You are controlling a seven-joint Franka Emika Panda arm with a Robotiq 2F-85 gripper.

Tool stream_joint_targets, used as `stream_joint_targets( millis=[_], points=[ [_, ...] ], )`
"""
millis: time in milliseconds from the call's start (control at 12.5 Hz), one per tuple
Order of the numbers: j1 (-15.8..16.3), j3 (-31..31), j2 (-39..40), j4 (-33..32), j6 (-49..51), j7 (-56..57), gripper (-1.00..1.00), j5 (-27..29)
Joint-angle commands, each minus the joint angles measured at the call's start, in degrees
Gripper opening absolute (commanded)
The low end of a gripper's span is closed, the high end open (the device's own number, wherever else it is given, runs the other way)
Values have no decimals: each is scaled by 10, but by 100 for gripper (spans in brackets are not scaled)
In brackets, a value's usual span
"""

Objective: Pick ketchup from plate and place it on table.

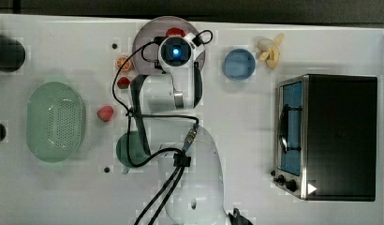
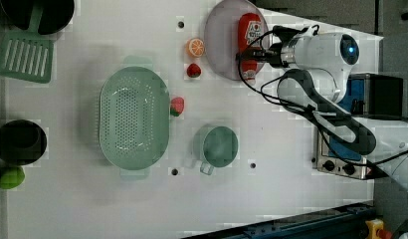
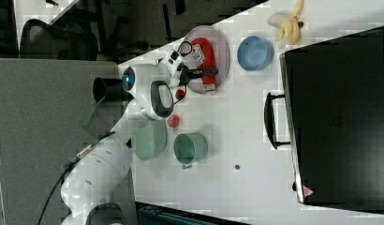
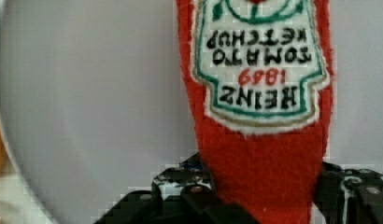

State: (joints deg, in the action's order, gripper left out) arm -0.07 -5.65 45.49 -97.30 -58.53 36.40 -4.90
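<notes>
We have the gripper down on the bottle, arm stretched out from its base.

Our white Panda arm reaches from its base at the top view's lower edge up toward the far side, forearm folded over so the wrist points straight down; the wrist's blue-lit end cap faces the top camera. In the left view the gripper sits at the end of the hand, black cables looping off the wrist. In the wrist view we see the two black fingers on opposite sides of the ketchup, each pressed against its red body, jaws partly closed.
</notes>
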Motion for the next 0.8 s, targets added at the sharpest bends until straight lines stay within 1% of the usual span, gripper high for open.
stream_joint_targets(
  millis=[80,240,480,640,800],
  points=[
    [1,2,-54,18,3,11,20,4],
    [-1,2,-92,18,36,11,20,30],
    [-5,2,-163,17,132,11,20,76],
    [-13,5,-215,16,191,11,20,85],
    [-20,13,-268,11,281,11,20,85]
  ],
)
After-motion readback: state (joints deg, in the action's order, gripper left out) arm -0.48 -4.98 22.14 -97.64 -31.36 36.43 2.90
